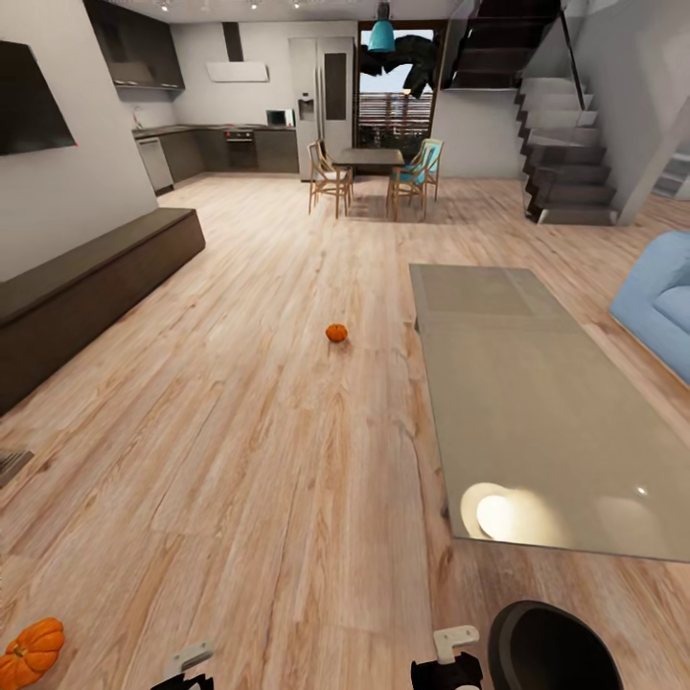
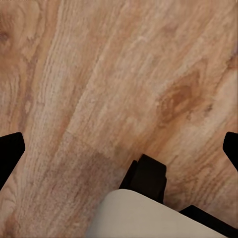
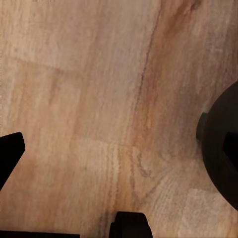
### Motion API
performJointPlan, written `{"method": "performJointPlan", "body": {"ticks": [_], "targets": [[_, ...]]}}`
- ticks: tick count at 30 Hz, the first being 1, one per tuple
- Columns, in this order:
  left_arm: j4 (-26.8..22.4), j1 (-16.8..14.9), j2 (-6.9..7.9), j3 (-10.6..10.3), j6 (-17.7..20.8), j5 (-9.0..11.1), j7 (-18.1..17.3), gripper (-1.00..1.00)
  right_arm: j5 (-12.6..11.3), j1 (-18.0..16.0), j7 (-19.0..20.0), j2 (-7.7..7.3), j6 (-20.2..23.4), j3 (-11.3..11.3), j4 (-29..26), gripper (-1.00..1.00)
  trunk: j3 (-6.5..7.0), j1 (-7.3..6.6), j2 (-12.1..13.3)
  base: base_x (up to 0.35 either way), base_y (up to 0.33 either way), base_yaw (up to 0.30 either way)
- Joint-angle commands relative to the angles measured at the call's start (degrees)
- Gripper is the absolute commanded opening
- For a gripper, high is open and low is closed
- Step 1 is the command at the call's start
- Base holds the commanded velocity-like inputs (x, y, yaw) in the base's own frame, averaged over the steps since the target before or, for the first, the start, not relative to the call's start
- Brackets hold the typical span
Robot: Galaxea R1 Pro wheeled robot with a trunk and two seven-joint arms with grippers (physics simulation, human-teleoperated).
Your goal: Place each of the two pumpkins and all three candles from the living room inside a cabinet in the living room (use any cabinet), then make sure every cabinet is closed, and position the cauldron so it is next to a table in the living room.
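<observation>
A small orange pumpkin (image 1: 336, 333) sits on the wood floor mid-room, left of the glass table (image 1: 537, 383). Another pumpkin (image 1: 31, 652) lies on the floor at the near left, beside my left arm. The black cauldron (image 1: 551, 647) stands on the floor at the near right, just right of my right arm; its dark side (image 3: 218, 183) is close by the right gripper. The long dark cabinet (image 1: 96, 273) runs along the left wall, its fronts shut. Left gripper (image 2: 119, 151) and right gripper (image 3: 119, 148) hang open over bare floor, holding nothing. The candles are out of view.
A blue sofa (image 1: 661, 297) stands right of the glass table. Far back are a dining table with chairs (image 1: 369, 168), a kitchen and stairs (image 1: 565, 163). A dark screen (image 1: 29, 101) hangs above the cabinet. Open floor lies between cabinet and table.
</observation>
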Motion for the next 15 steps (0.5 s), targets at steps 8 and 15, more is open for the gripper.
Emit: {"method": "performJointPlan", "body": {"ticks": [8,15], "targets": [[0.0,0.1,0.0,0.0,0.0,0.0,0.0,1.0,0.0,0.1,0.0,0.04,0.0,0.0,0.0,1.0,0.73,0.0,0.0,0.0,0.0,0.082],[0.2,0.1,0.0,0.0,0.0,0.0,0.0,1.0,0.0,0.1,0.0,0.01,0.0,0.0,0.0,1.0,1.37,0.0,0.0,0.0,0.0,0.1]]}}
